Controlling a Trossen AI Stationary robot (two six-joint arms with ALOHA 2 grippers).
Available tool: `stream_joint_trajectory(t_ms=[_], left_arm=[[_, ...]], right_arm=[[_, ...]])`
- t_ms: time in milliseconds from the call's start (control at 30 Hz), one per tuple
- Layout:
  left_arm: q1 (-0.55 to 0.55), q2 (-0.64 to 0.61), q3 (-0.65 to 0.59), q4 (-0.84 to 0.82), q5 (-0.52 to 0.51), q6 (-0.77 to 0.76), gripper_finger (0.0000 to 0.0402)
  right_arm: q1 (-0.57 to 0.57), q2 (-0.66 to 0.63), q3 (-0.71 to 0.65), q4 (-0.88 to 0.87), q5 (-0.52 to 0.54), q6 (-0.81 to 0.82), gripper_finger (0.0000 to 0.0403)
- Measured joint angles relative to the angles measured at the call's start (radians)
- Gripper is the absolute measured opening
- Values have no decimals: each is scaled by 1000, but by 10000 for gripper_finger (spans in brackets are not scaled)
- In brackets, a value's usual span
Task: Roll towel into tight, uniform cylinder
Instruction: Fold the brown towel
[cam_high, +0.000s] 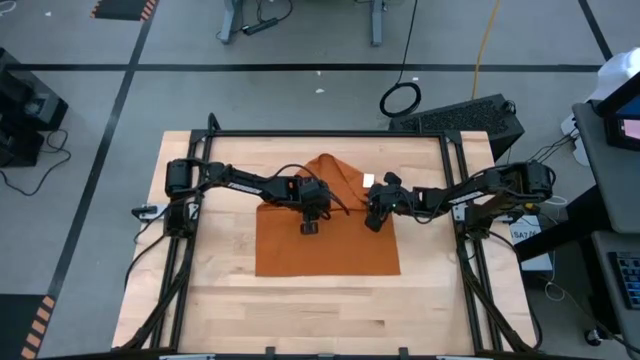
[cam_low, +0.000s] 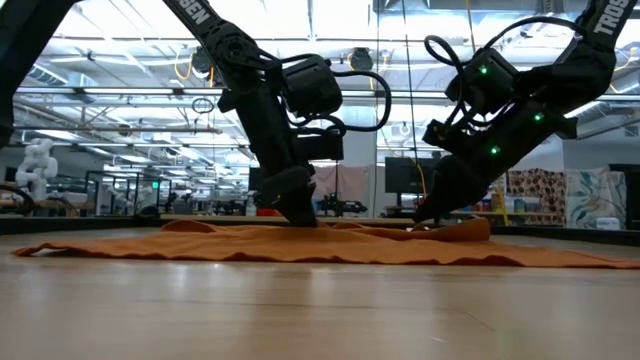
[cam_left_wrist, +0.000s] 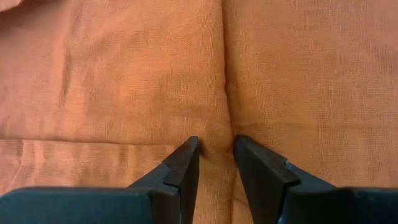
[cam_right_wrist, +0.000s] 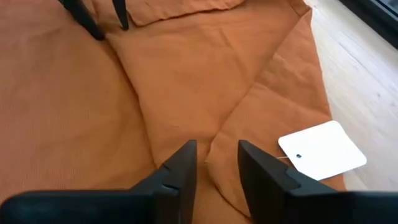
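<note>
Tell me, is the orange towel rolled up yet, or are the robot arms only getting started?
Only getting started. Done: the towel's far corners look folded in toward the middle, with the white tag lying on top. In hand: the left gripper presses down on a crease in the cloth, and the right gripper sits open over a folded flap. Left: all the rolling, since the towel lies flat on the table with no cylinder anywhere.
</note>
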Motion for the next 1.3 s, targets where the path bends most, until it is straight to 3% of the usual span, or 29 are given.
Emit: stream_joint_trajectory(t_ms=[300, 400, 567, 633, 1067, 1200, 1300], left_arm=[[0, 2, -2, 17, 1, 0, 115], [0, 2, -2, 18, 3, 0, 115], [0, 2, -2, 19, 3, 0, 115], [0, 2, -2, 20, 3, 0, 115], [0, 3, -3, 21, 4, 1, 115], [-1, 3, -3, 28, 5, 1, 115], [-1, 3, -3, 28, 5, 1, 115]], right_arm=[[-2, 11, 0, -12, -5, 4, 122], [-6, 12, 0, -2, -1, 4, 95], [-20, 11, 0, -7, -29, 4, 17], [-23, 11, 0, -8, -29, 5, 7], [-18, 11, 0, -33, -34, 53, 123], [-18, 21, 0, -35, -28, 63, 130], [-18, 41, 0, -29, -28, 67, 112]])
